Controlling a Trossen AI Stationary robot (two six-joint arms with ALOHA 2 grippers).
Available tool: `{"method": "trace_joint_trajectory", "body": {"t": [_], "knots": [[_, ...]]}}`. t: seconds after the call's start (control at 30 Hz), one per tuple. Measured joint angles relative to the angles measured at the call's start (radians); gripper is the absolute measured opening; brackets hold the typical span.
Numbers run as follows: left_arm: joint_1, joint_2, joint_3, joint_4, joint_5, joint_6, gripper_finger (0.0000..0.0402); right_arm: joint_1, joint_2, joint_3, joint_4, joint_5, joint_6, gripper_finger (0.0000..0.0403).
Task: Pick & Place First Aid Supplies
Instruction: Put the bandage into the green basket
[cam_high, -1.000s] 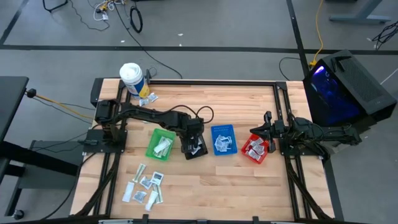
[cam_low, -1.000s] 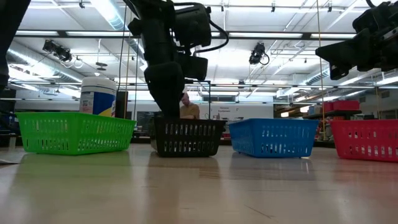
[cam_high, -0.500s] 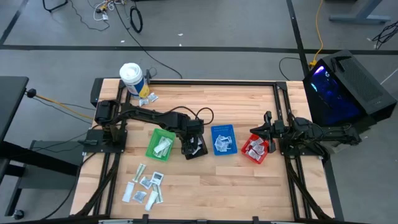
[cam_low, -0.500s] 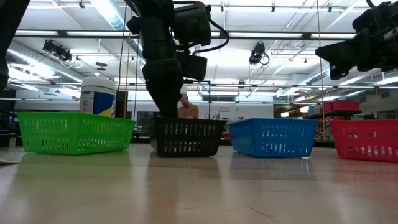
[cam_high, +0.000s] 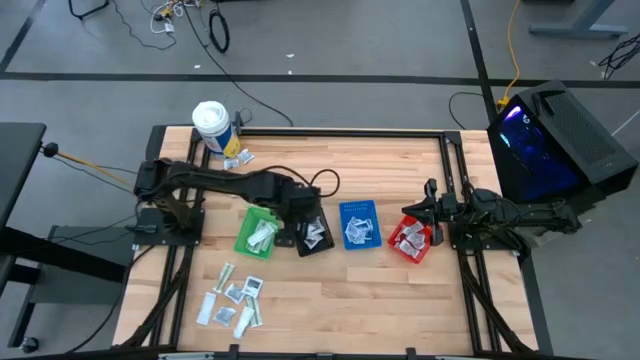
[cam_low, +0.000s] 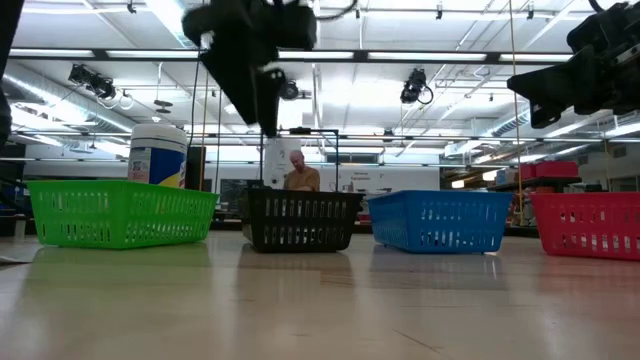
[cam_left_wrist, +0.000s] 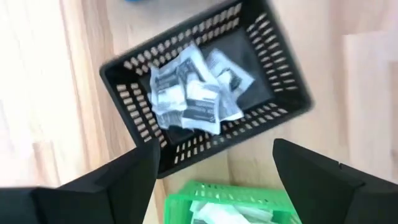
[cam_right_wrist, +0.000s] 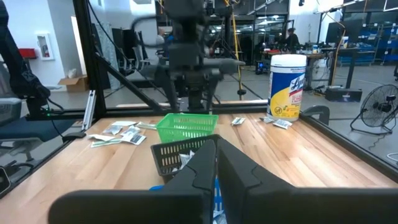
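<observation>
My left gripper (cam_left_wrist: 214, 186) hangs open above the left side of the black bin (cam_left_wrist: 205, 93), pointing steeply down, with nothing between its fingers. In the low view it (cam_low: 265, 105) is well clear of the bin's rim (cam_low: 300, 195). Several white and silvery sachets (cam_left_wrist: 189, 96) lie piled in the black bin. More first aid supplies lie in the green bin (cam_high: 258, 232), the blue bin (cam_high: 358, 224) and the red bin (cam_high: 412, 240), and loose on the table's near left (cam_high: 232, 297). My right gripper (cam_right_wrist: 216, 163) is shut and rests level at the table's right side (cam_high: 430, 205).
The four bins stand in a row across the table's middle. A white tub (cam_high: 211, 125) stands at the far left corner with a few sachets (cam_high: 238, 158) beside it. A black frame rail (cam_high: 340, 133) runs along the far edge. A person (cam_low: 300, 172) shows in the room behind.
My left gripper has risen straight out of the black bin, where its fingers reached below the rim, to well above it, most of the rise in the last half second. The sachets stay in the bin.
</observation>
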Motion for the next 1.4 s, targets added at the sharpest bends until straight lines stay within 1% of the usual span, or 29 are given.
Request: {"method": "trace_joint_trajectory", "body": {"t": [0.1,0.2,0.33,0.47,0.6,0.7,0.87,1.2,1.4], "knots": [[-0.032,-0.036,0.002,-0.009,-0.001,0.037,0.0321,0.000,0.000,0.000,0.000,0.000,0.000,0.0023],[-0.069,-0.045,0.001,-0.026,0.000,0.080,0.0321,0.000,0.000,0.000,0.000,0.000,0.000,0.0023],[-0.114,-0.053,0.001,-0.068,0.003,0.179,0.0321,0.000,0.000,0.000,-0.001,0.000,0.000,0.0023],[-0.166,-0.051,0.000,-0.108,0.006,0.359,0.0321,0.000,0.000,0.000,-0.001,0.000,0.000,0.0023],[-0.226,-0.051,0.000,-0.129,0.066,0.534,0.0321,0.000,0.000,0.000,-0.001,0.000,0.000,0.0023],[-0.281,-0.051,0.000,-0.129,0.089,0.603,0.0321,0.000,0.000,0.000,0.000,0.000,0.000,0.0023],[-0.385,-0.051,0.000,-0.129,0.089,0.659,0.0321,0.000,0.000,0.000,-0.001,0.000,0.000,0.0023],[-0.613,-0.051,0.000,-0.107,0.080,0.658,0.0321,0.000,0.000,0.000,-0.001,0.000,0.000,0.0023],[-0.739,-0.046,0.000,-0.089,0.080,0.562,0.0321,0.000,0.000,0.000,0.000,0.000,0.000,0.0023]]}}
